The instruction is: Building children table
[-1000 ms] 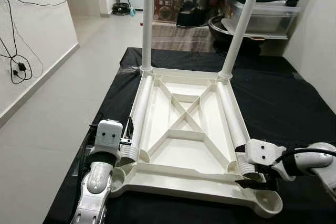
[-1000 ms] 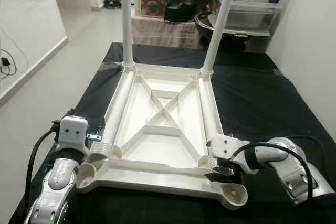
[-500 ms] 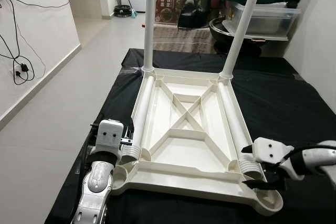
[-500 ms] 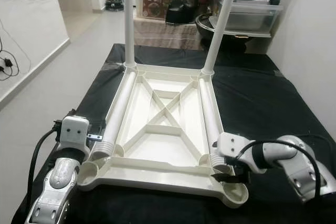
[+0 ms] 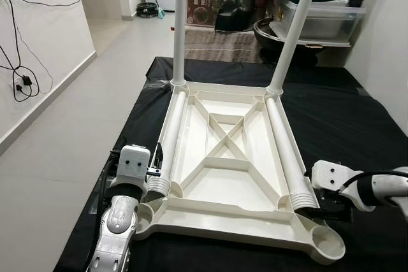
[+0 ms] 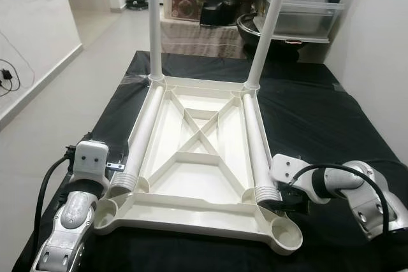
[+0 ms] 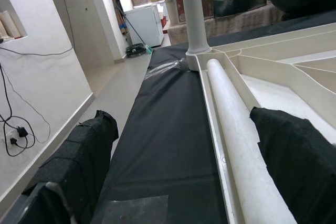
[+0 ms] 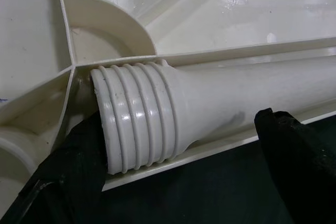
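Observation:
The white children's table top (image 5: 223,224) lies upside down on a black cloth. Two white legs (image 5: 180,23) (image 5: 293,30) stand upright in its far corners. Two more lie loose inside it: a left leg (image 5: 169,132) and a right leg (image 5: 284,151), threaded ends toward me. My left gripper (image 5: 156,169) sits at the near left corner, open, its fingers (image 7: 79,166) straddling the rim and the left leg (image 7: 231,129). My right gripper (image 5: 319,207) is low beside the near right corner, open, with the right leg's threaded end (image 8: 136,114) between its fingers (image 8: 299,166).
The black cloth (image 5: 344,113) covers a low table with bare room to the right of the table top. Plastic storage boxes and a dark pan (image 5: 319,20) are stacked behind it. Grey floor (image 5: 83,113) and a white wall with cables (image 5: 22,81) lie to the left.
My right gripper has slid outward to the right, from over the right leg's threaded end to beside the table top's rim. The left arm has stayed put.

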Controlling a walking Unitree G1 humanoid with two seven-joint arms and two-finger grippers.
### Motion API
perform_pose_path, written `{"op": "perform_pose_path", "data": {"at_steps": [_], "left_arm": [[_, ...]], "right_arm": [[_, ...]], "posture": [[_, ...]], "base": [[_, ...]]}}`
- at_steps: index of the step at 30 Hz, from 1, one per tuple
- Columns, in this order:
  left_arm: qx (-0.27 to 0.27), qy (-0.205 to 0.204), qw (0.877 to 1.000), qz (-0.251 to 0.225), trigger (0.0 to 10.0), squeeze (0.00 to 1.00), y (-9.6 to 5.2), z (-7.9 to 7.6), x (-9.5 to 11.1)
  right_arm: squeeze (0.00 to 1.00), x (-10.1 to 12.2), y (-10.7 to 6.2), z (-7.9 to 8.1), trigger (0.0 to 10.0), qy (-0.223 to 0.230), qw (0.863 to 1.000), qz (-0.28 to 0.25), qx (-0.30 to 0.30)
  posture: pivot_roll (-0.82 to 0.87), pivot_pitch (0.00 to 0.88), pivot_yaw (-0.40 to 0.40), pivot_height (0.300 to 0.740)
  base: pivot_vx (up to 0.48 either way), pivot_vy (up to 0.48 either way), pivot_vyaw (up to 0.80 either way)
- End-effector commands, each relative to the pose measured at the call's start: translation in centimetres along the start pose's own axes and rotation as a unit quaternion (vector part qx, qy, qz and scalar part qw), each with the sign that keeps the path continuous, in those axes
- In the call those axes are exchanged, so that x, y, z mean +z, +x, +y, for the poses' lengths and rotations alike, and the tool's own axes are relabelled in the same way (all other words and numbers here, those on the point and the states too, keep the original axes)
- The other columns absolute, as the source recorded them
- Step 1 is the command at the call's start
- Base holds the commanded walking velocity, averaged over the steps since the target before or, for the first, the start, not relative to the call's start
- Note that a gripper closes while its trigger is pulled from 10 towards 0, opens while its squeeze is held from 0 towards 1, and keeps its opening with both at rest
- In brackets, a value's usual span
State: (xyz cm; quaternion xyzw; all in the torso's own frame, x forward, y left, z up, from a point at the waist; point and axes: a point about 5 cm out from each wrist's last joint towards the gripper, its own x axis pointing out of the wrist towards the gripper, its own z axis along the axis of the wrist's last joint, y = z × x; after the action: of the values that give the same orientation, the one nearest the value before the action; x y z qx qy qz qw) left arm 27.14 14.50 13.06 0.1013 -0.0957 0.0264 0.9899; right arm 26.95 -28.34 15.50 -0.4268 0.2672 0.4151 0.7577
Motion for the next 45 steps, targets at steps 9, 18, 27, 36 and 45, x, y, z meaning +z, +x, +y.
{"op": "perform_pose_path", "data": {"at_steps": [9, 18, 27, 36, 45], "left_arm": [[-0.001, 0.013, 1.000, 0.004, 10.0, 0.00, -0.1, -0.2, -0.2], [0.002, 0.017, 1.000, 0.008, 10.0, 0.00, -0.3, 0.1, -0.4], [0.004, 0.018, 1.000, 0.010, 10.0, 0.00, -0.3, 0.1, -0.4], [0.004, 0.005, 1.000, 0.016, 10.0, 0.00, -0.2, 0.1, -0.6], [0.013, -0.220, 0.975, 0.028, 10.0, 0.00, 0.2, 0.4, 0.2]], "right_arm": [[0.00, 0.6, 1.3, -3.9, 10.0, 0.096, 0.942, -0.014, -0.322], [0.00, 3.7, 4.6, -0.5, 0.0, 0.161, 0.922, -0.141, -0.322], [0.00, 7.2, 4.3, -1.4, 0.0, 0.188, 0.882, -0.264, -0.341], [0.00, 7.7, -1.2, -4.1, 0.0, 0.188, 0.827, -0.399, -0.348], [0.00, 10.0, -0.2, -2.7, 0.0, 0.323, 0.742, -0.543, -0.224]], "posture": [[-0.06, 0.000, -0.065, 0.740], [-0.05, 0.000, -0.071, 0.740], [-0.04, 0.000, -0.077, 0.740], [-0.05, 0.000, -0.069, 0.740], [-0.03, 0.000, -0.081, 0.740]], "base": [[0.000, 0.000, 0.00], [0.000, 0.000, 0.00], [0.000, 0.000, 0.00], [0.000, 0.000, 0.00], [0.000, 0.000, 0.00]]}}
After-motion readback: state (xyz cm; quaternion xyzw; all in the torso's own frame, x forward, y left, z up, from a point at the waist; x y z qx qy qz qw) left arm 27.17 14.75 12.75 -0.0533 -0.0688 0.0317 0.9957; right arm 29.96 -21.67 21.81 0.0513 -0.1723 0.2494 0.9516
